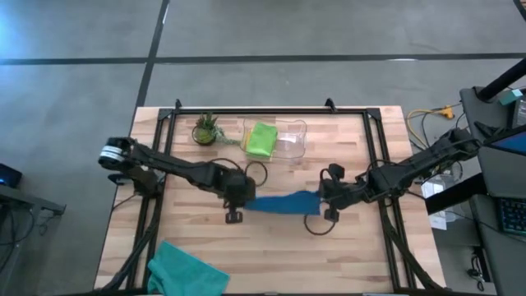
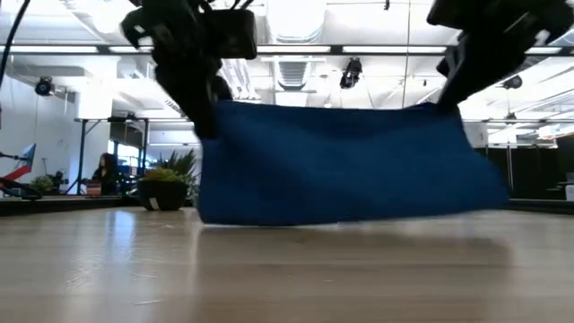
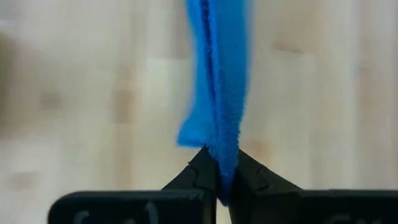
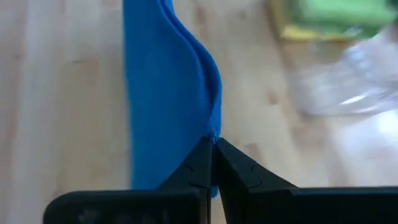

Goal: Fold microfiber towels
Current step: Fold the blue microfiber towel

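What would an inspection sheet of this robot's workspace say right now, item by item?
Surface: wooden table, pale planks, dark frame rails along its sides.
Job's things: blue towel hangs between both grippers, its bottom edge at the tabletop; teal towel crumpled at the near edge; lime green towel in the clear bin, with yellow beneath it.
Clutter: small potted plant beside the bin.
Grippers: left gripper shut on one end of the blue towel; right gripper shut on the other.
Cables: loops by both wrists; yellow cable off the table's right.
Surroundings: concrete floor; a seated person far behind.
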You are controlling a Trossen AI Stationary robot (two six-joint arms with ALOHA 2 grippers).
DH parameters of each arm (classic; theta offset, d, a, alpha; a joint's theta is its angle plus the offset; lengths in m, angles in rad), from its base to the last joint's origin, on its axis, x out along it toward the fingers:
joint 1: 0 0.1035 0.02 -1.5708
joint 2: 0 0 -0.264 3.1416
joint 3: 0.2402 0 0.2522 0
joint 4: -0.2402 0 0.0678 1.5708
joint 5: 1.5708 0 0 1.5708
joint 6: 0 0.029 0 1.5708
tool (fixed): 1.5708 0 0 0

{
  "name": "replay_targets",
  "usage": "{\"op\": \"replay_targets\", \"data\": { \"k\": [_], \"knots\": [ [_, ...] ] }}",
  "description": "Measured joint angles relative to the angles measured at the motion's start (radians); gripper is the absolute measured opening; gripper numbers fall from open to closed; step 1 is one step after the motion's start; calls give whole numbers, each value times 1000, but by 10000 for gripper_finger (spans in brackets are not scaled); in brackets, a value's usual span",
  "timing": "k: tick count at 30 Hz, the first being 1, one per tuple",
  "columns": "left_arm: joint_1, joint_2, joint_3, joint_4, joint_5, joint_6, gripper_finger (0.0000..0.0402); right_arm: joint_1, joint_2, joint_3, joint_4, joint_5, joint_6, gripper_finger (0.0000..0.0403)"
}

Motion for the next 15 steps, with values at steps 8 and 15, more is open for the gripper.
{"op": "replay_targets", "data": {
  "k": [8, 15],
  "knots": [
    [129, -55, -3, -26, -159, 57, 0, -120, -10, 30, -48, 65, -123, 9],
    [123, -32, -20, -7, -211, 29, 0, -82, 17, 4, -22, 68, -85, 9]
  ]
}}
